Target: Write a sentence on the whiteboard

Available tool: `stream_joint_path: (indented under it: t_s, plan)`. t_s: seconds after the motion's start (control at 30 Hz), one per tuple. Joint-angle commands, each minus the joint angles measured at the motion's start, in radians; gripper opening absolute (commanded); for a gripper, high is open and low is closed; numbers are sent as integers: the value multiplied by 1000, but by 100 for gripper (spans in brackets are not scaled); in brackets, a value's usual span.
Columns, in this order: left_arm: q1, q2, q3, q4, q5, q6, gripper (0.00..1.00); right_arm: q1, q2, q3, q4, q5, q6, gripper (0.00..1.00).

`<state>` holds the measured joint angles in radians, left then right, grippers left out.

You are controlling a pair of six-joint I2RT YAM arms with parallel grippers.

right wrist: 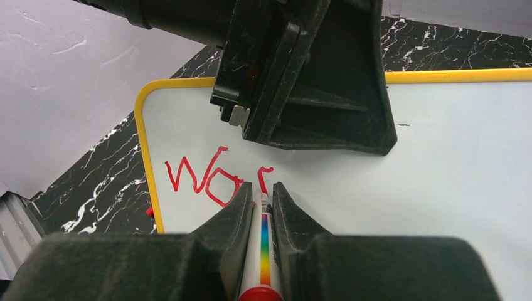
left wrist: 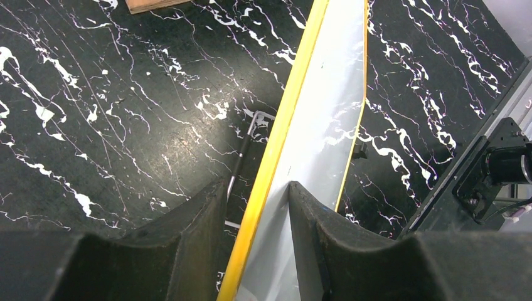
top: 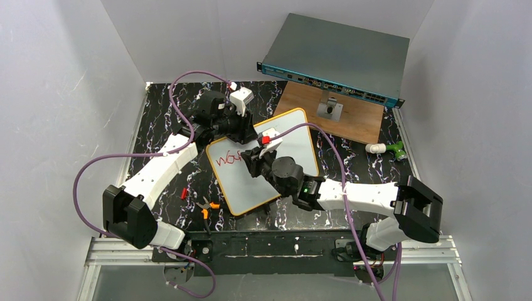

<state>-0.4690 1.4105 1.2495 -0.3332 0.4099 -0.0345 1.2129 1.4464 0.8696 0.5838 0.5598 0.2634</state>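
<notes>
The whiteboard has an orange-yellow rim and lies tilted in the middle of the black marble table. Red lettering reading "Wor" sits near its upper left corner and also shows in the right wrist view. My left gripper is shut on the board's far edge, with one finger on the white face and one under the rim. My right gripper is shut on a white marker that has a rainbow stripe and a red end. The marker's tip touches the board at the foot of the "r".
A grey rack-mount box with a teal front stands at the back on a wooden board. A white and green object lies at the right. Orange-handled pliers and a small red piece lie left of the whiteboard.
</notes>
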Motion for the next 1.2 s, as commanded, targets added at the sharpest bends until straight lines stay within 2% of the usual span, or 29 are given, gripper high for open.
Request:
stream_joint_path:
  t_s: [0.0,0.83,1.03,1.17]
  plan:
    - [-8,-59,19,33,-6,8,0,-18,13,37,6,78,-42,1]
    - [-10,-60,27,26,-3,9,0,-31,-35,11,48,100,-134,1]
    - [-11,-60,38,19,-10,16,0,-32,-135,-16,69,8,-151,1]
    - [-11,-57,38,22,-8,14,0,-30,-219,-46,26,-83,-112,1]
